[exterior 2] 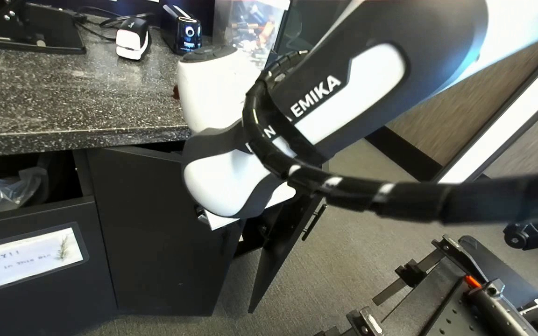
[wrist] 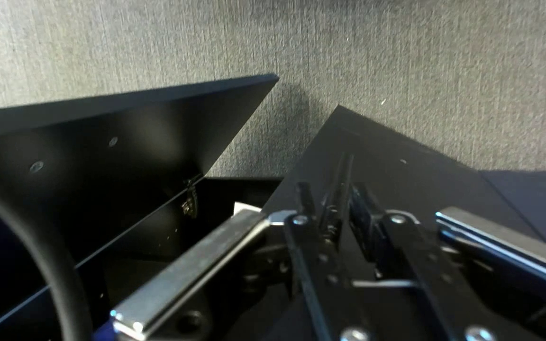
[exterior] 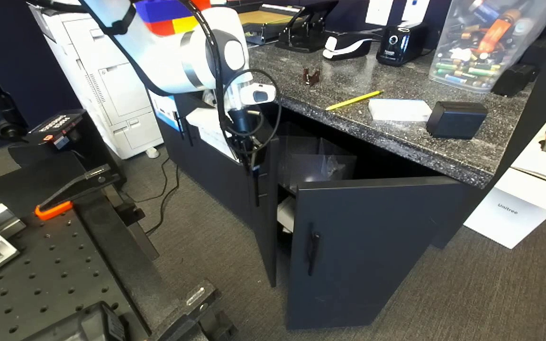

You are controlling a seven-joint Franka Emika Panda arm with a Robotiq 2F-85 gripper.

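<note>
Wrist view: pincer (wrist: 333,201) closed on a door handle (wrist: 344,174), a slim black bar lying between its fingertips; how firmly the pads press cannot be told.
Handled door: dark cabinet door (wrist: 401,142), just beyond the pincer's fingertips, ajar; handle near its free edge.
Companion door: matching door leaf (exterior: 368,255), across the opening from the pincer, likewise ajar; black pull (exterior: 314,253) ungripped.
Done, as judged: handle taken; both doors off the cabinet front.
Left, as judged: handled door stands part-way, neither flush nor wide; handle not yet released.
Cabinet interior: in an exterior view, beside the pincer and between the doors; clear plastic bin (exterior: 301,163), crumpled clear film (exterior: 332,166) showing within its outline; white item (exterior: 286,214) lower down, kind not made out.
Trash compartment: in an exterior view, past the hinge side of the handled door, away from the pincer; clear plastic bag (exterior 2: 10,191) behind a front with a printed sign (exterior 2: 21,261), partly legible, "Trash in This Bin".
Battery tub: translucent tub (exterior: 455,16), above the pincer and well apart, on the speckled countertop (exterior: 339,78); assorted batteries (exterior: 472,71) piled inside.
Carton: white Unitree box (exterior: 510,221), well apart from the pincer, past the companion door; contents not made out.
</note>
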